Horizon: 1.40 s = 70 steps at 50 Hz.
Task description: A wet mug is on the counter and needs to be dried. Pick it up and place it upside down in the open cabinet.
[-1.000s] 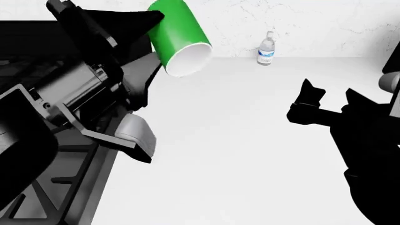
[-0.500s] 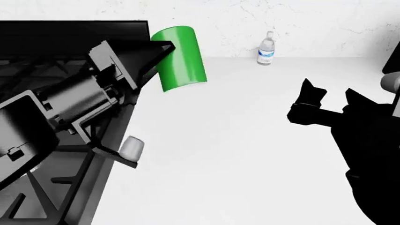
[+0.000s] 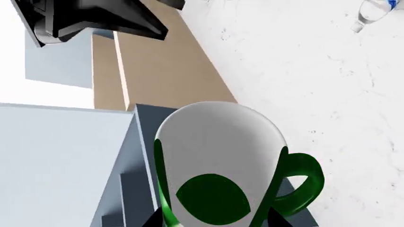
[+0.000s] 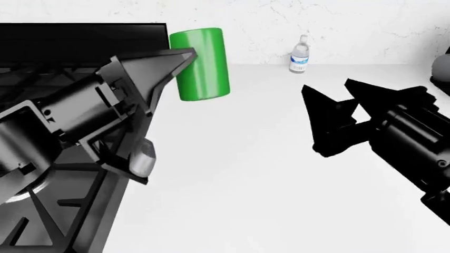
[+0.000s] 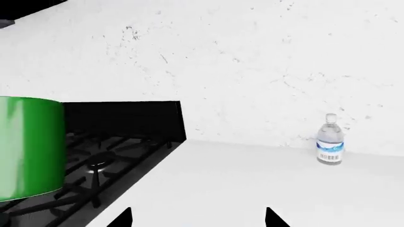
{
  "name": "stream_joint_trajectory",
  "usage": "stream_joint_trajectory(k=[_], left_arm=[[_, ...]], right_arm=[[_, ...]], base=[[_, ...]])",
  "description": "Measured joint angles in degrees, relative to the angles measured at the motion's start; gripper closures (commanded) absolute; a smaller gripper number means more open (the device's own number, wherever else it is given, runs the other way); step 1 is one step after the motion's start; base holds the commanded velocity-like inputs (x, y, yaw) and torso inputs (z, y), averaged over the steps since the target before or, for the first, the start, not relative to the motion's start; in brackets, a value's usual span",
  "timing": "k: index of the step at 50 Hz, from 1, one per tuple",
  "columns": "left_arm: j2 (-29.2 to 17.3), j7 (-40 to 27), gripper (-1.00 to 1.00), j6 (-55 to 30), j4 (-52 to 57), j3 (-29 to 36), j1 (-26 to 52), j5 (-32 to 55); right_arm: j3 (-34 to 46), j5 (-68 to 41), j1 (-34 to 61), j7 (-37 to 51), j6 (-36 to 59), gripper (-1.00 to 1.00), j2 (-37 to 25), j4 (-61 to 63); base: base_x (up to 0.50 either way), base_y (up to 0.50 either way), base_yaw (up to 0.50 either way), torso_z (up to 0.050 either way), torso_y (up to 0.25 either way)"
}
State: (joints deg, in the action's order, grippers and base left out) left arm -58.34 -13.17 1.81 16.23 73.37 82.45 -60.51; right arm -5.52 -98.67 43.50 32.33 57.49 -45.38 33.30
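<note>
Mug (image 4: 201,64), upper left, lifted off the counter (image 4: 267,174) in the left gripper's (image 4: 184,55) clamp; right gripper (image 4: 330,105) empty, spread; cabinet placement remains.

My left arm reaches up and forward from the lower left of the head view, its grey and black wrist housing angled upward, and my left gripper (image 4: 184,58) has its black pointed fingers (image 4: 166,60) closed on the small bright green cylindrical mug (image 4: 202,64). My right arm comes in from the right edge, its black right gripper (image 4: 330,105) held low with its two pointed fingers (image 4: 318,101) spread apart and gripping nothing.
</note>
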Motion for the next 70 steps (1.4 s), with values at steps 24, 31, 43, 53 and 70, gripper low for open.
stream_joint_trajectory(k=[24,31,43,53,70], left_arm=[[-0.1,-3.1,1.00,0.4,1.1,-0.4,0.2,-3.2],[0.0,-3.0,1.00,0.5,1.2,-0.5,0.3,-3.3],[0.1,-2.9,1.00,0.6,1.4,-0.7,0.4,-3.4],[0.1,-2.9,1.00,0.5,1.8,-0.9,0.3,-3.5],[0.1,-3.1,1.00,0.4,2.0,-1.3,0.3,-3.6]], right_arm=[[-1.0,-12.4,8.3,-20.5,5.8,-1.00,-6.2,-9.0],[0.5,-12.4,10.3,-23.2,7.3,-1.00,-6.6,-11.4],[3.9,-11.8,14.3,-25.0,9.2,-1.00,-6.8,-14.4],[6.8,-10.9,17.3,-25.7,10.1,-1.00,-5.8,-17.2],[11.0,-10.5,21.4,-27.7,11.0,-1.00,-2.8,-22.0]], base=[[0.00,0.00,0.00,0.000,0.000],[0.00,0.00,0.00,0.000,0.000],[0.00,0.00,0.00,0.000,0.000],[0.00,0.00,0.00,0.000,0.001],[0.00,0.00,0.00,0.000,0.000]])
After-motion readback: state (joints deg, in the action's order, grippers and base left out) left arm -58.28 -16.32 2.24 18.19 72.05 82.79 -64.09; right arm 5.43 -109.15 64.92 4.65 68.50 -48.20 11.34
